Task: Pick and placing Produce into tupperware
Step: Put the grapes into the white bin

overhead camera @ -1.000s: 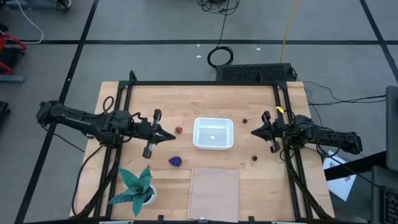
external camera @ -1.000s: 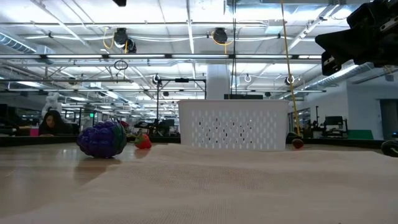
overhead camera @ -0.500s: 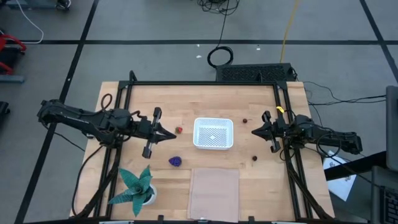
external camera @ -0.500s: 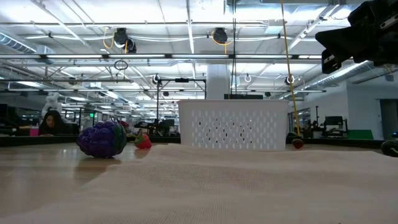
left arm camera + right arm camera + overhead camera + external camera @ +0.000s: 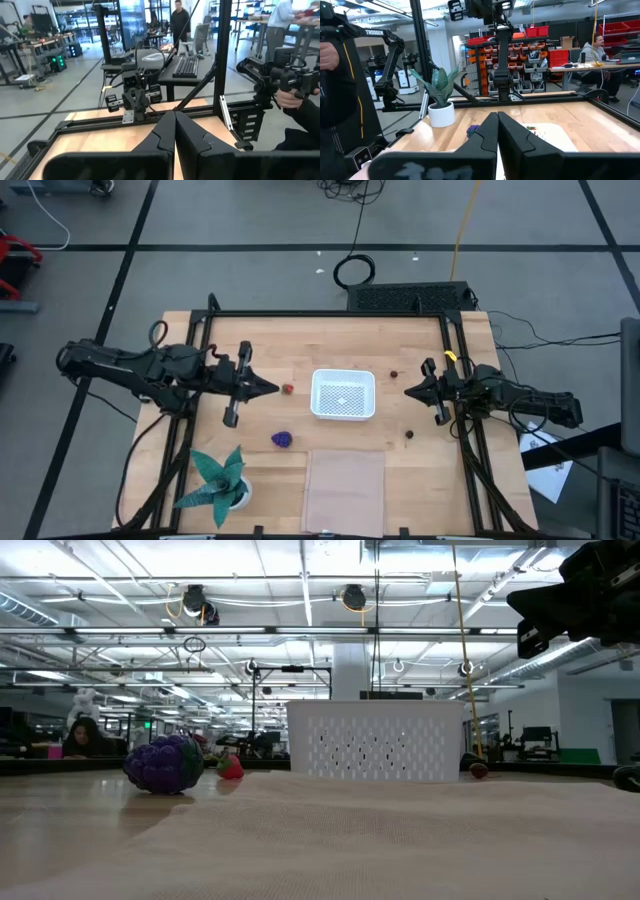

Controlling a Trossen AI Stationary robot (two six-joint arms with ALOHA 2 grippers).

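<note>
In the high view the white tupperware (image 5: 343, 394) sits mid-table. The red piece (image 5: 288, 389) lies just left of it, and the purple lump (image 5: 282, 439) lies nearer the near edge. One dark ball (image 5: 394, 375) rests right of the tupperware, another (image 5: 409, 434) nearer the near edge. My left gripper (image 5: 275, 388) is shut and empty, pointing at the red piece from the left. My right gripper (image 5: 407, 392) is shut and empty, right of the tupperware. The low view shows the purple lump (image 5: 163, 763), red piece (image 5: 232, 768), tupperware (image 5: 375, 741) and one ball (image 5: 479, 770) resting on the table.
A teal spiky potted plant (image 5: 218, 480) stands at the near left corner. A flat pinkish cloth (image 5: 344, 490) lies at the near edge, below the tupperware. Black frame rails run along the table's left, right and far sides. A person's hand (image 5: 287, 95) shows beyond the table.
My left gripper has shifted a little toward the table's far edge, its tip now level with the red piece. It stays shut. The produce, the tupperware and my right arm have kept still.
</note>
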